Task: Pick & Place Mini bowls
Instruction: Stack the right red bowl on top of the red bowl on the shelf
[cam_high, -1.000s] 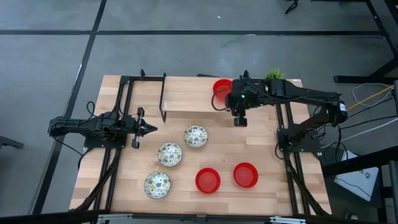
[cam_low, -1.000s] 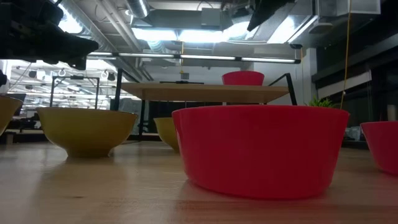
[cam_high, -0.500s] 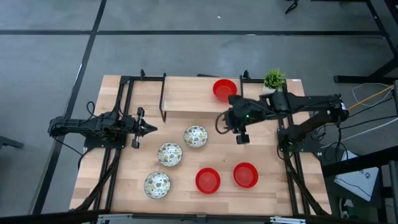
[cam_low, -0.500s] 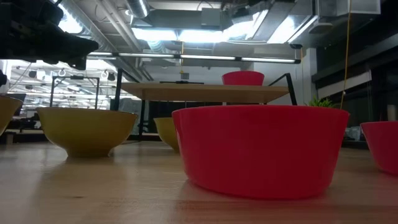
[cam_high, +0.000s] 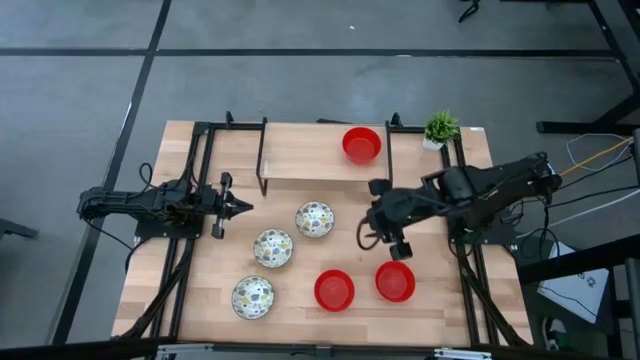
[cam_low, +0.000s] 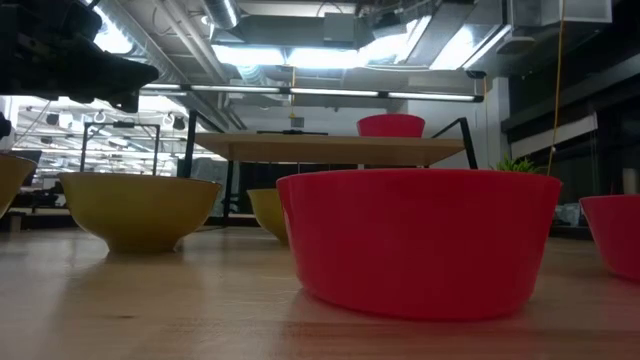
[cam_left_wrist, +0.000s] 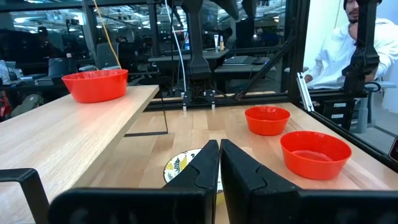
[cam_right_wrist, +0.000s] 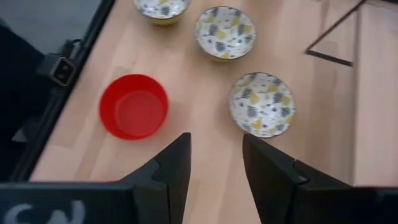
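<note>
Right gripper (cam_high: 384, 236), jaws apart, hovers near red mini bowl (cam_high: 396, 281): likely light, rigid, glossy-slippery; pinch the rim; left gripper (cam_high: 243, 207) jaws together.

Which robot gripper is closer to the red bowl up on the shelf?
The right gripper is closer; it hovers open over the table in front of the shelf's red bowl. The left gripper, shut, waits far across the table.
</note>
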